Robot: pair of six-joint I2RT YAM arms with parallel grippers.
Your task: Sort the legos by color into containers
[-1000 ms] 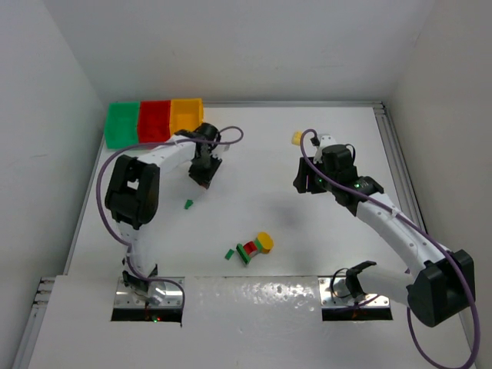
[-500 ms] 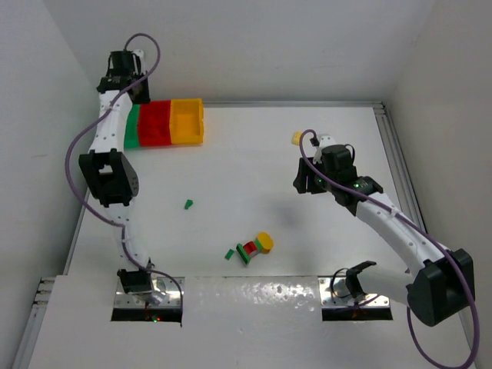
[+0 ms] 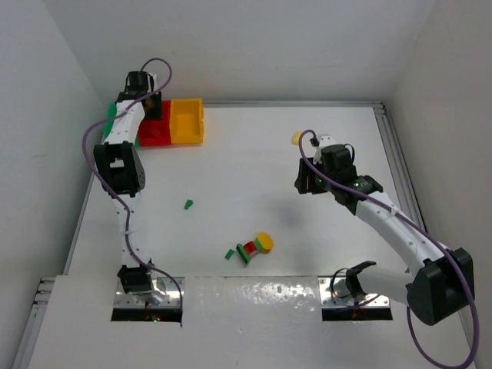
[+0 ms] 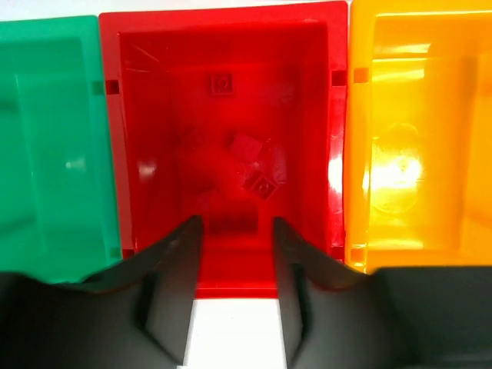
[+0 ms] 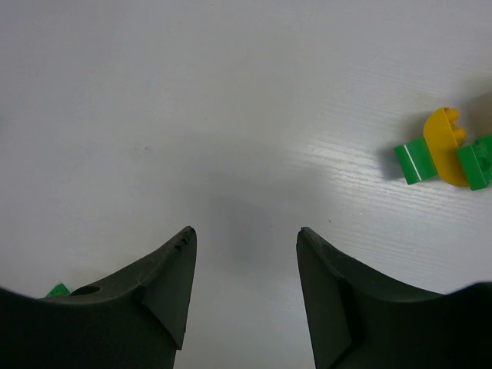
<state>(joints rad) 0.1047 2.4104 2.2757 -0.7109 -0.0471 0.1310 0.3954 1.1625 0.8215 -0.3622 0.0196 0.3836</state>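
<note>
"Red bin (image 4: 123, 154) sits right under the left gripper (image 4: 234, 227). It's the middle one of the row, with the green bin (image 4: 46, 154) on one side and the yellow bin (image 4: 415, 92) on the other."

"Is that gripper holding anything?"

"No. Its fingers stand a narrow way apart with nothing between them. A few red bricks (image 4: 257, 165) lie on the floor of the red bin."

"And the right gripper (image 5: 246, 234)?"

"It hangs over the white table (image 5: 231, 92), jaws fairly wide and empty. Off to one side lies a yellow half-round piece (image 5: 446, 146), touching two green ones."

"What else is loose?"

"One green brick (image 3: 188, 204) lies by itself. Nearer the arm bases there's a small cluster (image 3: 252, 247) of green, red and yellow."
</note>
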